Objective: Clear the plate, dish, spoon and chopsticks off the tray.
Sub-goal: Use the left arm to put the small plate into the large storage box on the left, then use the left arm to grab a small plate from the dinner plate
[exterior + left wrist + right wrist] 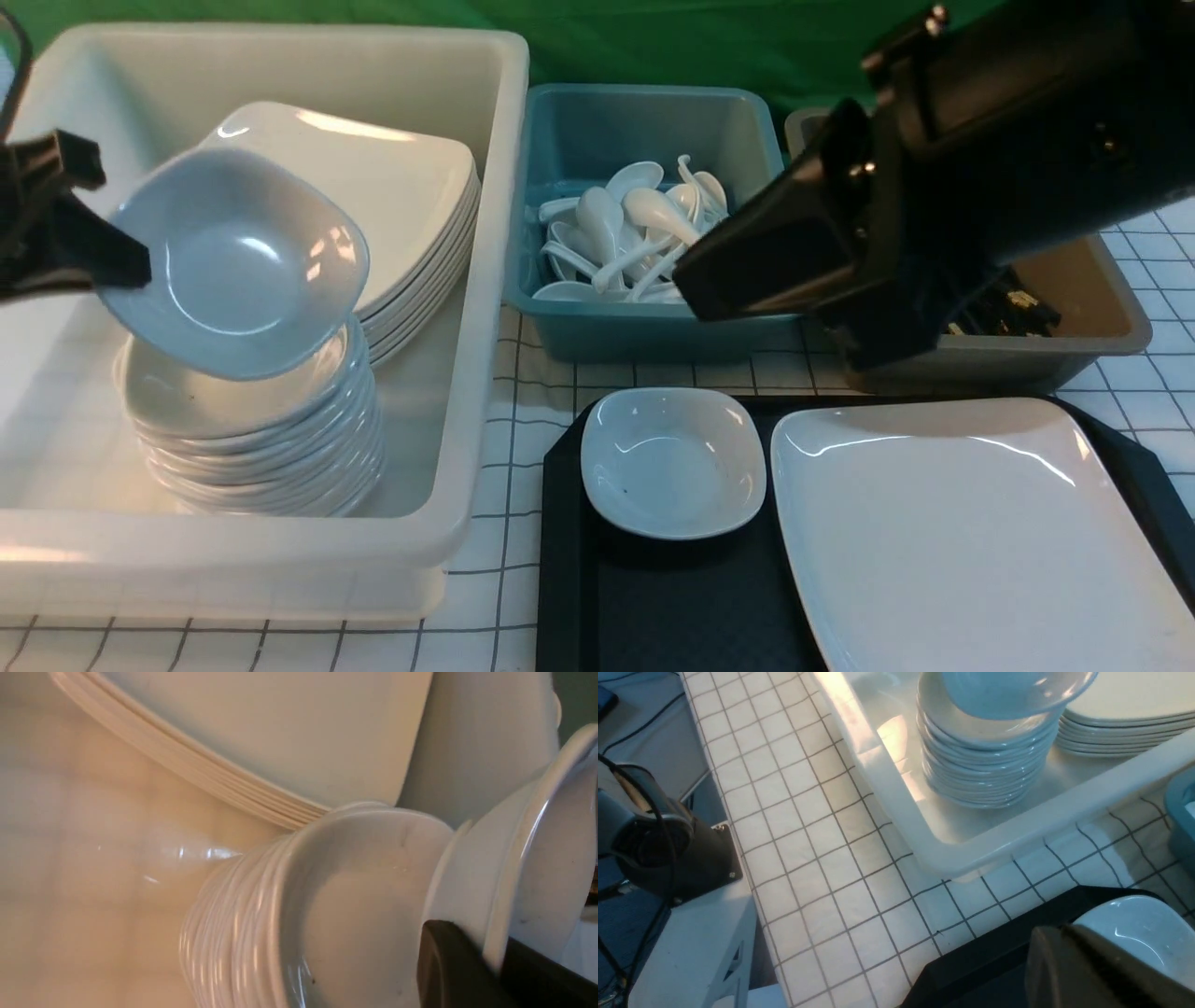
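a green backdrop [653,37] hangs behind a desk [485,560] covered in white gridded cloth, with the black tray [653,607] at its near edge. to the left of the tray sits a white tub [280,569], and over it the left jaws are closed tight on the rim of a small dish [233,261], which hangs tilted just above a stack of dishes [261,448]. stacked plates [411,187] lie close behind that stack. the step in hand looks like setting this dish down. it would go best if the dish were levelled first, centred over the stack, then lowered until it nests before the jaws let go, since a drop from height or a knock against the stacked plates could chip something. on the tray itself rest another dish [672,462] and the large plate [980,541], side by side. the right jaws, closed with nothing seen in them, hover behind the tray at a teal tub [644,121] of spoons [625,233]. dark chopsticks [1004,313] lie in a brown tub [1102,308] behind the tray's right end, half hidden.
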Robot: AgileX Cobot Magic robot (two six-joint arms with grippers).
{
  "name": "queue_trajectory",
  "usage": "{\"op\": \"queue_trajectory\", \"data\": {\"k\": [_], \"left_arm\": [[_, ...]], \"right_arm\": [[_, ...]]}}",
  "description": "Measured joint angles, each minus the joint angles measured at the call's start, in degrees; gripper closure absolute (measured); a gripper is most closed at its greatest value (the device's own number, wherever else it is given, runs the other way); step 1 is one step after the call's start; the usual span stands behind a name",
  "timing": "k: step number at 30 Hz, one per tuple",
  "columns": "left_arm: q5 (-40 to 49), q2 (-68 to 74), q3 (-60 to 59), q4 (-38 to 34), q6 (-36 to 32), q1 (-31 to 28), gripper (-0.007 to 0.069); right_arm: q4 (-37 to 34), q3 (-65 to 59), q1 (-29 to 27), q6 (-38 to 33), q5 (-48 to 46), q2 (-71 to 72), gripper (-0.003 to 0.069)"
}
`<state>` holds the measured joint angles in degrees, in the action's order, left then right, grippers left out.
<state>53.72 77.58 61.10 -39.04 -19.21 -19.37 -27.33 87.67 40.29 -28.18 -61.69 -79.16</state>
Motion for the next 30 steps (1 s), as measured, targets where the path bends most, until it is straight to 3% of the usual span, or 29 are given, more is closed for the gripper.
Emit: {"op": "queue_trajectory", "data": {"k": [4, 9, 10, 13, 17, 19, 21, 23, 24, 26, 28, 29, 30], "left_arm": [[-2.9, 0.0, -2.7, 1.6, 0.6, 0.0, 0.0580], [-3.6, 0.0, -2.8, 3.4, 2.1, 0.0, 0.0445], [-2.0, 0.0, -2.5, 4.0, 2.0, 0.0, 0.0371], [2.7, 0.0, -0.1, 6.7, 1.4, 0.0, 0.0248], [7.2, -0.6, 5.4, 11.1, 2.8, 0.1, 0.0185], [7.6, -2.1, 8.5, 12.7, 3.8, 1.7, 0.0215], [6.3, -3.8, 10.2, 12.8, 3.5, 6.7, 0.0302], [5.5, -4.3, 10.6, 12.7, 2.5, 9.9, 0.0369], [4.0, -4.7, 10.8, 12.3, 0.4, 16.2, 0.0470], [1.7, -4.5, 10.8, 12.2, -1.0, 24.3, 0.0558], [-2.1, -3.0, 10.8, 12.9, -1.7, 33.8, 0.0610], [-2.1, -3.0, 10.8, 13.1, -1.7, 34.8, 0.0613], [-5.5, -1.0, 10.8, 15.6, -1.8, 43.1, 0.0622]], "right_arm": [[0.3, 1.1, 0.3, 0.4, 0.3, -1.0, 0.0655], [0.9, 1.3, 0.3, 0.9, 0.3, -1.0, 0.0655], [3.0, 1.3, 0.3, 1.8, 0.3, -1.0, 0.0655], [9.6, 1.3, 0.3, 7.2, 0.3, -0.9, 0.0655], [19.6, 1.3, 0.3, 12.7, -1.7, -0.9, 0.0650], [27.8, 1.3, 0.3, 16.2, -4.9, -0.9, 0.0650], [33.3, 1.0, 0.1, 18.6, -7.0, -0.7, 0.0650], [34.5, 0.6, -0.4, 19.3, -7.2, -0.5, 0.0650], [35.5, -0.3, -1.6, 19.6, -7.7, -0.1, 0.0650], [35.7, -1.7, -3.7, 19.9, -7.8, 0.4, 0.0651], [35.6, -3.9, -6.4, 20.6, -7.8, 1.0, 0.0653], [35.6, -3.9, -6.7, 20.6, -7.8, 1.1, 0.0653], [34.6, -6.5, -9.4, 20.8, -7.8, 1.8, 0.0653]]}}
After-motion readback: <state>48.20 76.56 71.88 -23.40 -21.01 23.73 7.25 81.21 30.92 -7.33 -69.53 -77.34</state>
